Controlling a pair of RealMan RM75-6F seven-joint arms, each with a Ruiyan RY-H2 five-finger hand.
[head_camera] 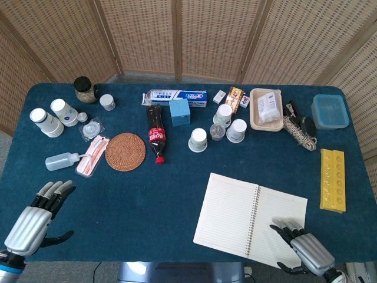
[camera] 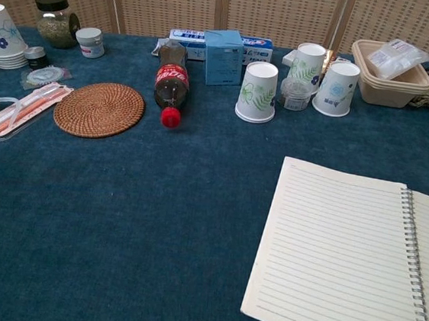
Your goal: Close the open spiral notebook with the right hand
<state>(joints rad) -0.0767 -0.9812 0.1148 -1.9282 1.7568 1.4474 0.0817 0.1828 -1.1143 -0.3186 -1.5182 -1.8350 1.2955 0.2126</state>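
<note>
Head view. Spiral notebook (head_camera: 250, 215): open flat on the blue table (head_camera: 147, 194), near the front edge toward the right, lined pages up, wire binding running down the middle. Right hand (head_camera: 305, 250): at the notebook's near right corner, fingers stretched forward and a little apart, fingertips just above the right-hand page; it grips nothing. Left hand (head_camera: 35, 215): at the front left corner of the table, well apart from the notebook, fingers straight and side by side, thumb out, holding nothing. Cola bottle (head_camera: 155, 134): on its side, red cap toward the front, just right of a round woven coaster (head_camera: 125, 151). Paper cups (head_camera: 198, 140): a small group behind the notebook. Toothpaste box (head_camera: 176, 96): near the back edge. Yellow tray (head_camera: 333, 180): right of the notebook, apart from it. Blue lidded box (head_camera: 330, 111): back right corner.

Chest view. Notebook (camera: 341, 273): fills the lower right, left page fully seen, binding near the right edge. Neither hand appears. Cola bottle (camera: 170, 85), coaster (camera: 99, 108) and cups (camera: 257, 91): behind it. Beige bowl (camera: 385, 75): back right, a clear packet inside.
</note>
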